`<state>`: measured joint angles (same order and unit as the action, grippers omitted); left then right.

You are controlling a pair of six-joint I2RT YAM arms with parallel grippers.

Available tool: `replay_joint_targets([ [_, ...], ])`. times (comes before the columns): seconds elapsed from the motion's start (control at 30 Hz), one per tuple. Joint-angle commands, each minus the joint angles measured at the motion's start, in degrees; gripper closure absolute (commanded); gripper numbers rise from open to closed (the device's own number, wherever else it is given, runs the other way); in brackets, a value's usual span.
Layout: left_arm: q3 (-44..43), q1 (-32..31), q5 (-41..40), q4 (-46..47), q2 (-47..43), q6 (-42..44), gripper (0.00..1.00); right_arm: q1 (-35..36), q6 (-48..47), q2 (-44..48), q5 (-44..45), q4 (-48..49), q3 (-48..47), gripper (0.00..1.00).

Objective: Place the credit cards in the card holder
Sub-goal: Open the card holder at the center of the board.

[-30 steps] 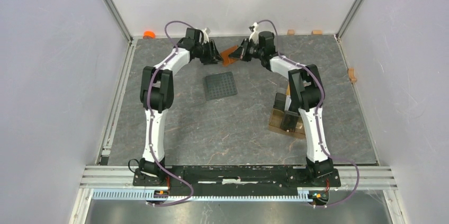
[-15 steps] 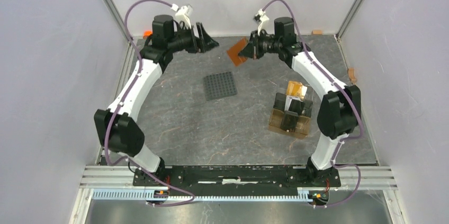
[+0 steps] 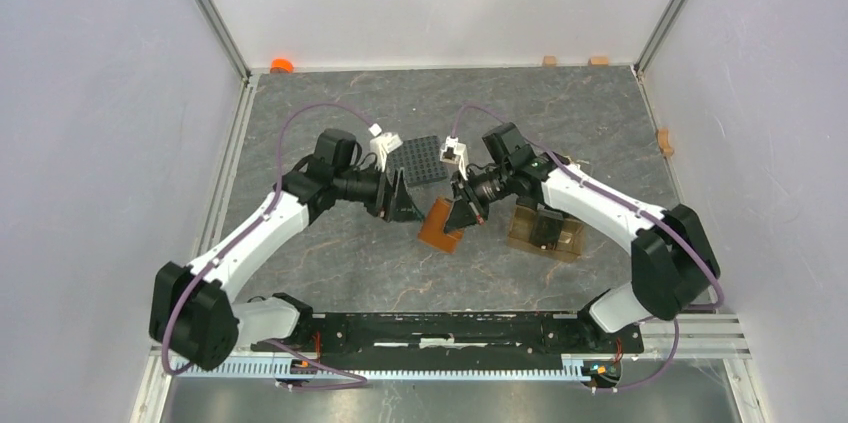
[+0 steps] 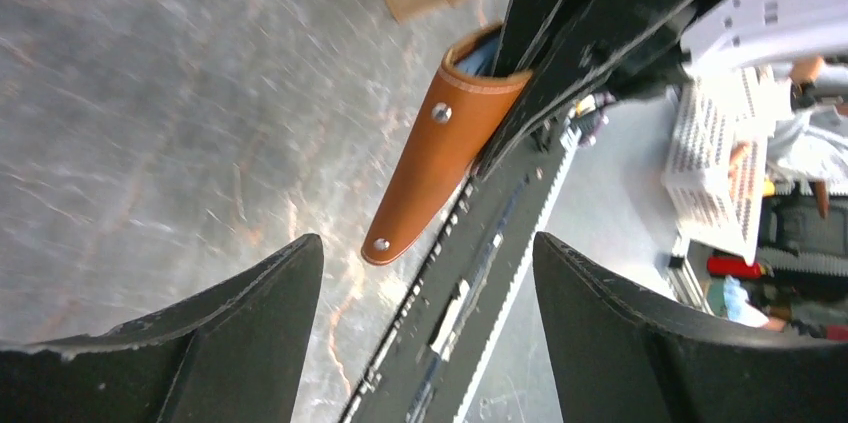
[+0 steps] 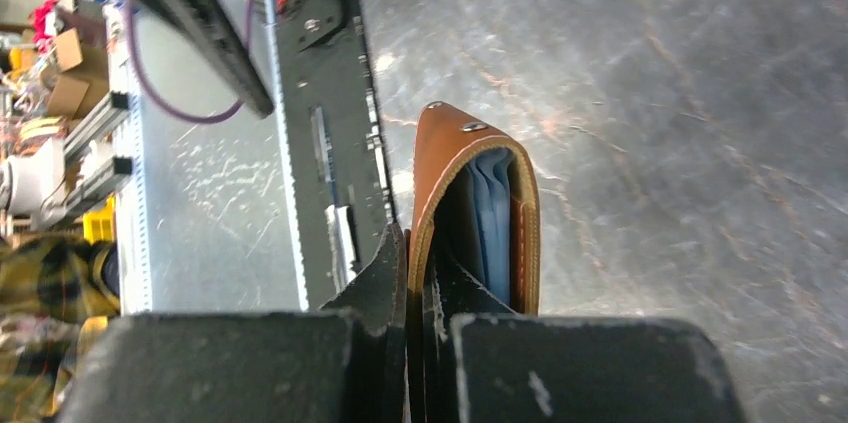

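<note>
Holder [image 3: 438, 227] is up over the near middle, the right gripper [image 3: 466, 215] pinching one flap so its mouth gapes for loading. Soft blue sleeves sit inside. Just left, the left gripper [image 3: 402, 205] hangs wide, empty.

White-shelled left arm [image 3: 255, 241] and right arm [image 3: 592, 205], black joints, purple cables [image 3: 320, 106] along each, black wedge-shaped gripper fingers [image 4: 250, 333], white wrist connectors [image 3: 384, 141]
</note>
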<state>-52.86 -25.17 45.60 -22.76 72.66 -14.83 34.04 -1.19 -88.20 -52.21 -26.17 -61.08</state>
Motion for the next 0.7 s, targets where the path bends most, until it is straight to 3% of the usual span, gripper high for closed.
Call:
replay_joint_targets([
  [0.0, 6.2, -2.0, 7.4, -0.4, -6.7, 2.6, 0.17, 1.9, -2.6, 5.5, -7.8, 3.0, 2.9, 1.00],
  [0.17, 11.0, -4.4, 8.9, 6.0, -11.1, -3.5, 0.16, 4.2, -3.9, 5.1, -10.2, 2.4, 2.6, 1.00],
  [0.27, 12.6, -5.4, 9.6, 11.4, -11.5, -7.6, 0.21, 5.7, -4.8, 4.2, -11.2, 1.8, 1.7, 1.00],
  [0.53, 13.0, -6.7, 7.7, 12.1, -9.4, -7.9, 0.41, 7.6, -5.3, 3.0, -11.4, 1.1, 1.2, 1.00],
  [0.67, 13.0, -7.0, 7.5, 12.1, -8.8, -8.0, 0.63, 7.6, -5.7, 3.3, -11.6, 1.0, 1.2, 0.91],
])
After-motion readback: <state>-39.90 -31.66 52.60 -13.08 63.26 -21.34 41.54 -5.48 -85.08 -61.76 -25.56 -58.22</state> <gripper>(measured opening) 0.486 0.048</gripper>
